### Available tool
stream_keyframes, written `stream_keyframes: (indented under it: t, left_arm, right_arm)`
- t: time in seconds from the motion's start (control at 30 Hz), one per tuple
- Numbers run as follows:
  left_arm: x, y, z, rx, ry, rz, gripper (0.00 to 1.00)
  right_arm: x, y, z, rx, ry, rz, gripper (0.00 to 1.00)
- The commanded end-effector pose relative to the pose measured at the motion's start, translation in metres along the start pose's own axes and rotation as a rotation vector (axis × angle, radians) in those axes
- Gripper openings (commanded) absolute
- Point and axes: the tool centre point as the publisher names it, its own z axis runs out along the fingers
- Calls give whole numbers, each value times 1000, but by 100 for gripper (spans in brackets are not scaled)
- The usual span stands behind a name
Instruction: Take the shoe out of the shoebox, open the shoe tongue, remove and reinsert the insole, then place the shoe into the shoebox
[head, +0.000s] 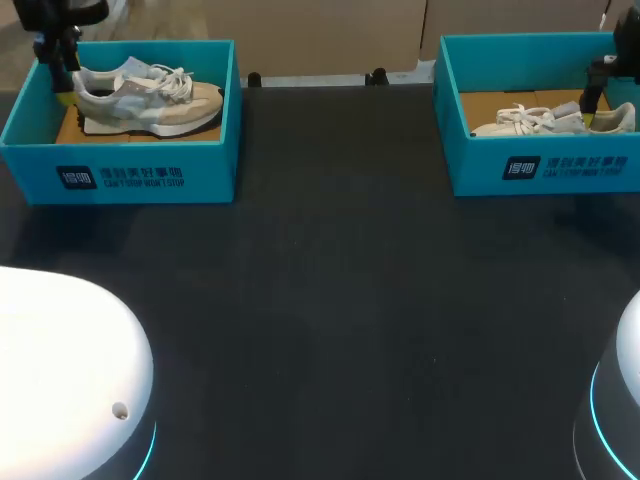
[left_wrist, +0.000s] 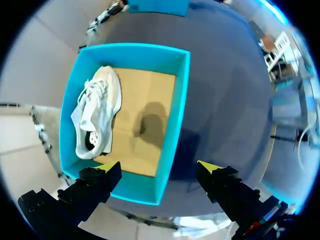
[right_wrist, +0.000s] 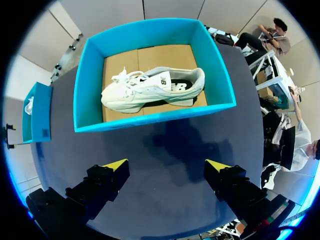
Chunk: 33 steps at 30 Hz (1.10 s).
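Two teal shoeboxes stand at the table's far side. The left shoebox (head: 130, 175) (left_wrist: 176, 120) holds a white and beige shoe (head: 150, 95) (left_wrist: 97, 115) standing on its sole on the cardboard floor. In the right shoebox (head: 540, 170) (right_wrist: 150, 117) lies a white shoe (head: 550, 120) (right_wrist: 150, 90). My left gripper (head: 62, 70) (left_wrist: 160, 167) hangs open high over the left box's edge, holding nothing. My right gripper (head: 595, 95) (right_wrist: 167, 165) is open too, high above the table just in front of the right box, with nothing between its fingers.
The dark table (head: 330, 300) stretches between and in front of the boxes. My arms' white bases (head: 60, 380) (head: 620, 400) fill the near corners. The left box (right_wrist: 37, 115) also shows far off to one side in the right wrist view.
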Motion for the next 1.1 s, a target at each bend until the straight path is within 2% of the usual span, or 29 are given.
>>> stream_keyframes:
  t: [0.03, 0.07, 0.13, 0.3, 0.33, 0.43, 0.47, 0.8, 0.9, 0.97, 1.1]
  left_arm:
    - [-13, -11, -3, -265, 41, -925, 100]
    - [-18, -9, -4, -241, 41, -980, 100]
    - [-31, -6, -3, -262, 127, -1070, 100]
    - [-63, -1, 6, -256, 142, -1312, 100]
    - [-69, 0, 7, -245, 180, -1327, 100]
    - [-95, -1, 7, -242, 210, -1504, 100]
    - [-106, -1, 7, -272, 223, -1596, 100]
    - [-106, -1, 7, -272, 223, -1596, 100]
    - [-111, -5, 16, -219, 212, -1619, 100]
    - [-115, -2, 18, -161, 207, -1647, 100]
    - [-131, 4, 27, -96, 180, -1718, 100]
  right_arm:
    - [0, -1, 0, -3, 0, 0, 100]
    - [0, -1, 0, -3, 0, 0, 100]
    - [0, -1, 0, -3, 0, 0, 100]
    - [0, -1, 0, -3, 0, 0, 100]
    - [0, -1, 0, -3, 0, 0, 100]
    - [0, -1, 0, -3, 0, 0, 100]
    - [0, -1, 0, -3, 0, 0, 100]
    - [0, -1, 0, -3, 0, 0, 100]
    - [0, -1, 0, -3, 0, 0, 100]
    - [0, -1, 0, -3, 0, 0, 100]
    - [0, -1, 0, -3, 0, 0, 100]
